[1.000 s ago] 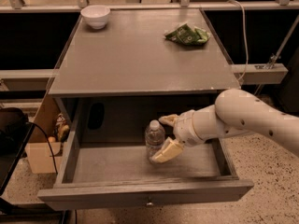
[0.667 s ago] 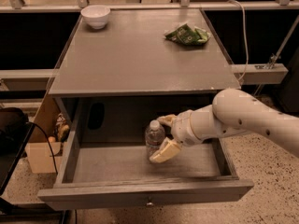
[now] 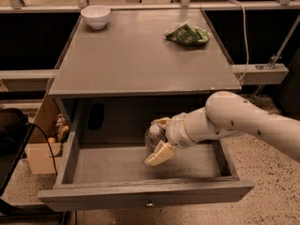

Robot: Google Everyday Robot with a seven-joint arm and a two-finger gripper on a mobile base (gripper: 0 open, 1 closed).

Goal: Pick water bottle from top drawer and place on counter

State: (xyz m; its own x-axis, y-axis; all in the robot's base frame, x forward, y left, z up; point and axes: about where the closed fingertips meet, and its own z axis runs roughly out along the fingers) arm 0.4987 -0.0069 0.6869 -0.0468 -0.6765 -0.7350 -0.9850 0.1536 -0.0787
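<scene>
Progress is early: end effector [image 3: 161, 138] sits inside the open top drawer [image 3: 140, 198], fingers spread either side of the upright water bottle [image 3: 152, 136]; gripping, lifting and placing on the desk [image 3: 136, 55] remain.

No legible text anywhere

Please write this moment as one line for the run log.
stage: pick | gripper: inside open top drawer, at water bottle | water bottle: upright in drawer | counter: no bottle yet
</scene>
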